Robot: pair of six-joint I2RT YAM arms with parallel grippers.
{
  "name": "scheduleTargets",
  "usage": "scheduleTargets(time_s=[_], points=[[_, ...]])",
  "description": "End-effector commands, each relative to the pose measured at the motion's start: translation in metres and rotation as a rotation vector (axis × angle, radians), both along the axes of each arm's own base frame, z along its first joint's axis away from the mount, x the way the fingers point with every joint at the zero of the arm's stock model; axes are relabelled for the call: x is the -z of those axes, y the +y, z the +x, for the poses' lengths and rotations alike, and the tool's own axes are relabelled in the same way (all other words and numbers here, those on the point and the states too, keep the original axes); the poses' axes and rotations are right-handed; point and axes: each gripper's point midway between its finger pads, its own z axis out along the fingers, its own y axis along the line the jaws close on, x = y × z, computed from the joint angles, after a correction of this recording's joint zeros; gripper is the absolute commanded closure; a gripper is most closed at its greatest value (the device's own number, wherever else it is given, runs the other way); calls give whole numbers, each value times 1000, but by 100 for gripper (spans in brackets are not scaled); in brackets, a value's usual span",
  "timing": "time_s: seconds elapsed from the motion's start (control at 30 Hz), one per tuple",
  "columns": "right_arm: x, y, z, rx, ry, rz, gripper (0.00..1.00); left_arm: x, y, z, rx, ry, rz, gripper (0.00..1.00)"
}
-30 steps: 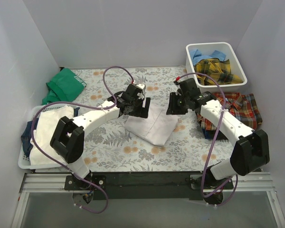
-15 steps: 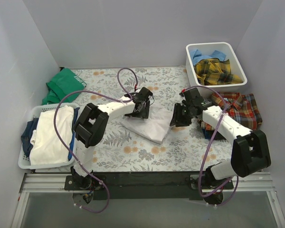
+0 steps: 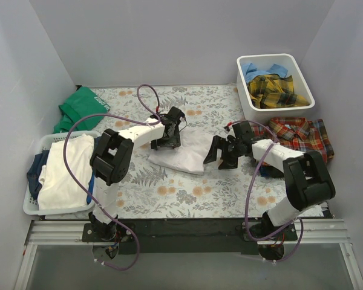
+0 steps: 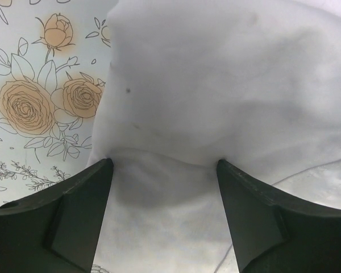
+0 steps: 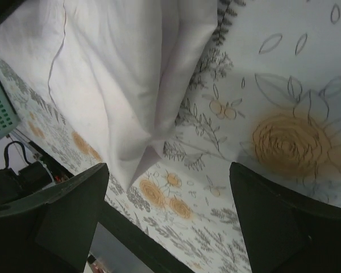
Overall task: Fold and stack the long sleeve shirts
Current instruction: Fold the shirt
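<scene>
One white shirt (image 3: 190, 154), one red plaid shirt (image 3: 304, 134), one yellow plaid shirt (image 3: 275, 90) (binned).

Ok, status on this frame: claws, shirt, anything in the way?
Left claw open over left edge of white shirt. Right claw open, empty, at its right edge. Shirt lies folded on floral cover. Red plaid shirt apart, to the right.

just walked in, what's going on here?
Both arms are at the folded white cloth shirt mid-table. The left gripper sits on its left edge, jaws apart with cloth between. The right gripper is at its right edge, jaws wide and empty. The red-orange plaid shirt lies at the right. The yellow plaid shirt is in the white plastic bin.
</scene>
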Motion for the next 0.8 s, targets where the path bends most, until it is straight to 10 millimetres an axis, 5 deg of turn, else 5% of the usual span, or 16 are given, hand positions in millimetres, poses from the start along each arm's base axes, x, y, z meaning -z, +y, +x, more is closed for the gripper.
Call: scheduleTargets(time_s=[0.0,0.37,0.57,0.77], points=[[-6,25,32,1,-67,157,4,4,15,-32,-8,126,37,27],[42,33,72,77,-61,116,5,7,14,-52,-19,186,-13,28],[68,42,66,33,-16,94,9,7,5,-54,-15,206,-55,29],[78,62,51,-52,18,111,24,7,1,-53,-10,215,-67,29]])
